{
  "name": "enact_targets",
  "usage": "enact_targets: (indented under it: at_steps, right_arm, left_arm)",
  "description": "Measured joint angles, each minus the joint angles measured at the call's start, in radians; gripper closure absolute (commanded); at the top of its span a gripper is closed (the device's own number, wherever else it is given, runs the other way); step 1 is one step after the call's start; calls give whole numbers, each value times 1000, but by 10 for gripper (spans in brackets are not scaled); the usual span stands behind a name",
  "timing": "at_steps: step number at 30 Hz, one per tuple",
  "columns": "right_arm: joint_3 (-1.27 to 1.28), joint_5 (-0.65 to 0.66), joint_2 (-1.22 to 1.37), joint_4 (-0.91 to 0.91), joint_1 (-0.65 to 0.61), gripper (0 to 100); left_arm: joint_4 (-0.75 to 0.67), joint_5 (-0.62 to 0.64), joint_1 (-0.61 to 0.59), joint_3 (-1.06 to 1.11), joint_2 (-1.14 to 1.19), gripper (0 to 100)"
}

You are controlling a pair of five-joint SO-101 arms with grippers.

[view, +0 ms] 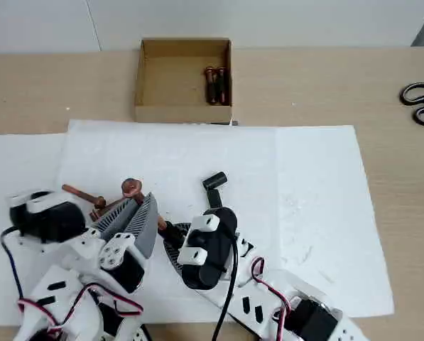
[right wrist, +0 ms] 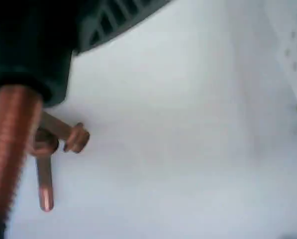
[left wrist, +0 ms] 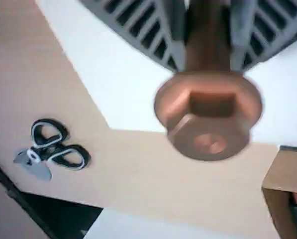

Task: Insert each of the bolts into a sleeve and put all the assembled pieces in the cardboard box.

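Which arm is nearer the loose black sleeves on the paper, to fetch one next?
Right, likely: the loose sleeves lie just beyond the right fingers; the left fingers, holding a bolt, sit farther.

1. Your table (view: 318, 85) is tan wood.
2. You have white paper (view: 311, 206) spread over its near part.
3. Just past the paper's far edge sits your cardboard box (view: 183, 114); scissors (view: 419, 103) lie far right.

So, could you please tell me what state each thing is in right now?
Left end effector: shut on the held bolt.
Right end effector: shut on the held sleeve, threaded shaft poking through.
Box: open, two assembled pieces inside.
Loose bolts: lying bare, no sleeves.
Spare sleeves: lying empty.
Scissors: open.
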Motion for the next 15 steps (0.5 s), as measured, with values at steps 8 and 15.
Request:
enact_targets:
  at_steps: [8,15]
  right_arm:
    - [2,21,2,0,-2,995]
    - [3,64,3,-20,-2,995]
  left_arm:
    - [-2,0,5,49,0,995]
    - [-3,-6,41,46,0,995]
